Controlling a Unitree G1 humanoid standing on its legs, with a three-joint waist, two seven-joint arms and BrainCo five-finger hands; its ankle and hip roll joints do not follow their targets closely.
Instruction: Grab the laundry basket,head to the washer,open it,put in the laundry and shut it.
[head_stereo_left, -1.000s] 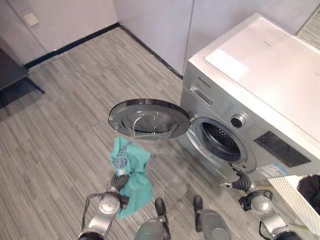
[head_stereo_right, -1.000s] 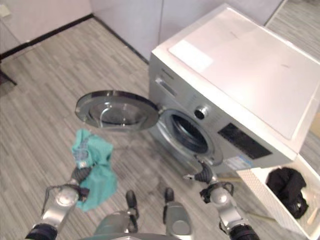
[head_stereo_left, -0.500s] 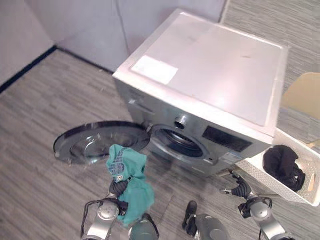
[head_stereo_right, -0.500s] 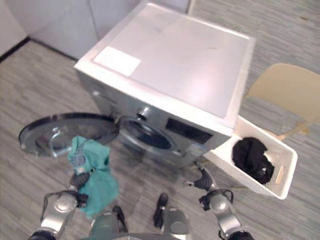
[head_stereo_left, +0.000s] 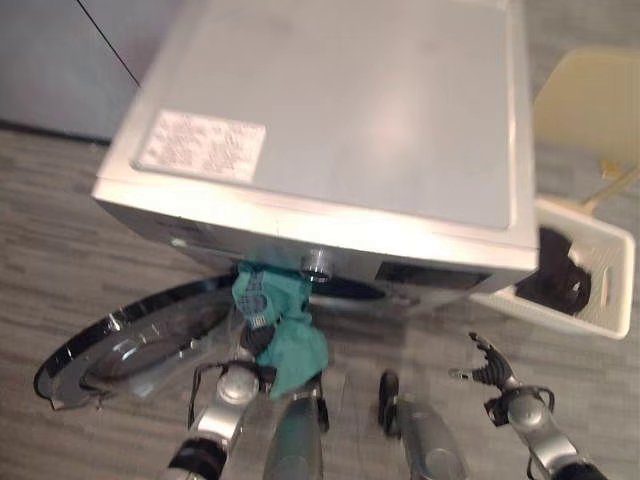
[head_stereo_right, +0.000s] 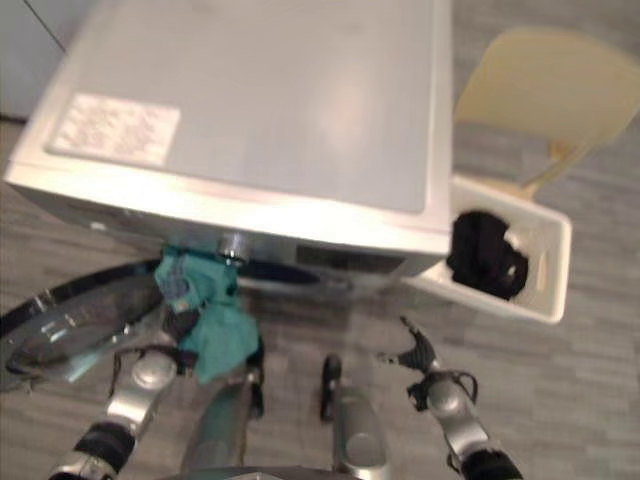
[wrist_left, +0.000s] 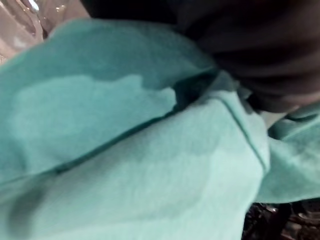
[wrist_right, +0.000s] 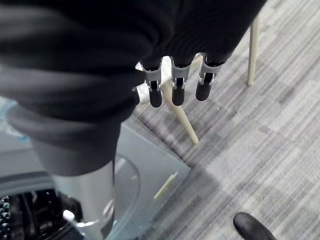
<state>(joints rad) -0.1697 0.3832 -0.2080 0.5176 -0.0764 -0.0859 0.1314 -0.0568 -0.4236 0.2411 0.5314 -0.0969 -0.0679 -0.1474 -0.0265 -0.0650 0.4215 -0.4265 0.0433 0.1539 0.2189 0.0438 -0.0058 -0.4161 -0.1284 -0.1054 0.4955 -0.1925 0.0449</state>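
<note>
Since the earlier frames, the camera has been swung over the washing machine (head_stereo_left: 340, 130), so that its top panel is now viewed from above; the teal garment (head_stereo_left: 280, 325) has been carried closer to the drum opening and is now held just below the control knob (head_stereo_left: 316, 263). The round door (head_stereo_left: 130, 340) is swung fully open toward the robot's left. The left hand (head_stereo_left: 258, 340) is wrapped in the teal cloth, with its fingers closed around a bunched fold. The right hand (head_stereo_left: 484, 365) is held in the air with its fingers relaxed and nothing grasped. The white laundry basket (head_stereo_right: 545, 290) is placed beside the machine on the robot's right, with a dark garment (head_stereo_right: 485, 255) inside. A pale chair (head_stereo_right: 530, 95) is seen behind it. The garment is judged to be light, soft and limp; a bunched grip near the middle is advised so trailing ends are not caught on the door rim.
</note>
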